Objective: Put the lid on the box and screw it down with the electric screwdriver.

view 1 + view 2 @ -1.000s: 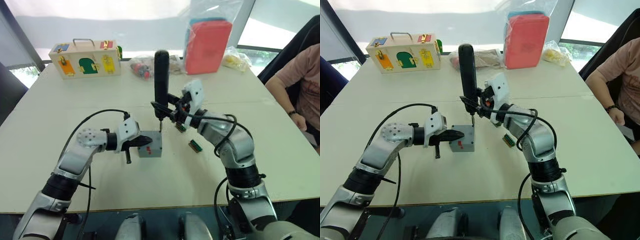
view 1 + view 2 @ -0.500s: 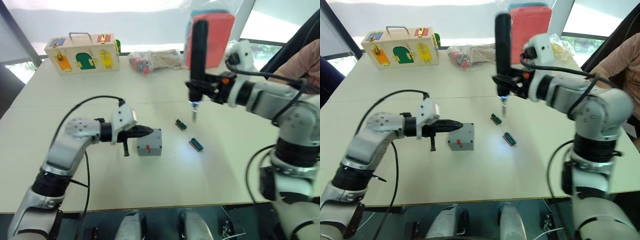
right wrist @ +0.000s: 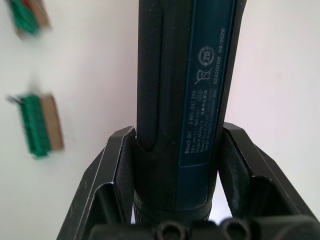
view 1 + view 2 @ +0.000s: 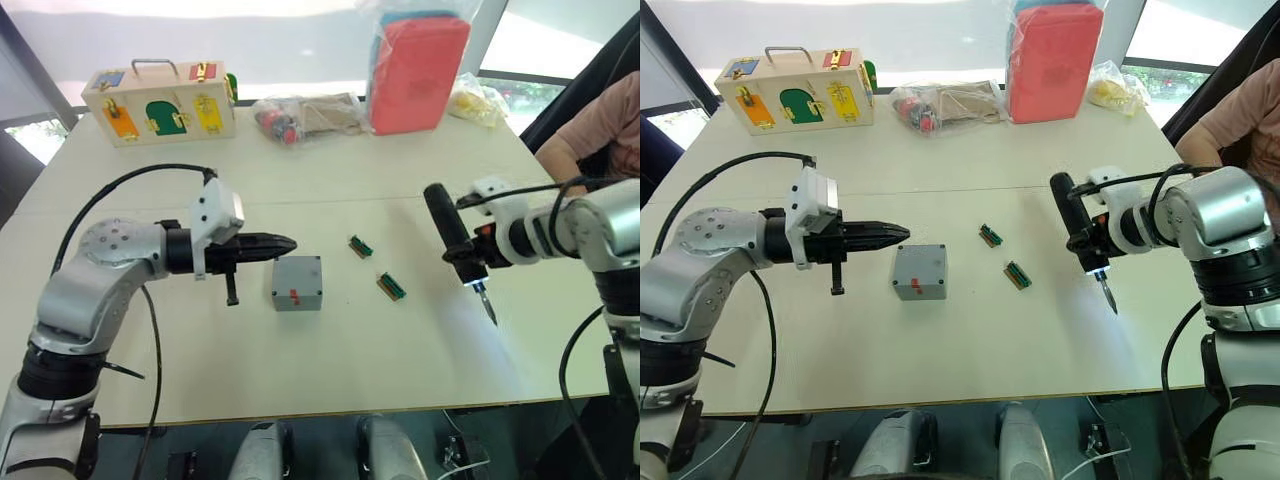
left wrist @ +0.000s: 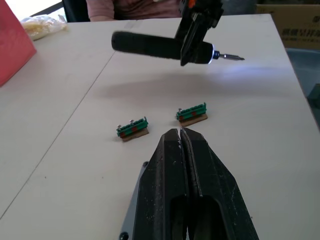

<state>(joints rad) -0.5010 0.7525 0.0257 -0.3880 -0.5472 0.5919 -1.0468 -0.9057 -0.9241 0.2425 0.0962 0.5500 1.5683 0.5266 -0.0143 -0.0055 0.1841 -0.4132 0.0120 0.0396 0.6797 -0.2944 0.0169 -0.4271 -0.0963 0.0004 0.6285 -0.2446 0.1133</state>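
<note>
The right pincer grips the electric screwdriver clear of the desk, well apart from the box, presumably being laid down. The left pincer, clenched empty, hovers just beyond the box. The left wrist view reveals the lit tip; the lid appears seated.

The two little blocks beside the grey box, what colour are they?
Green terminal blocks on brown bases, clearest in the left wrist view.
</note>
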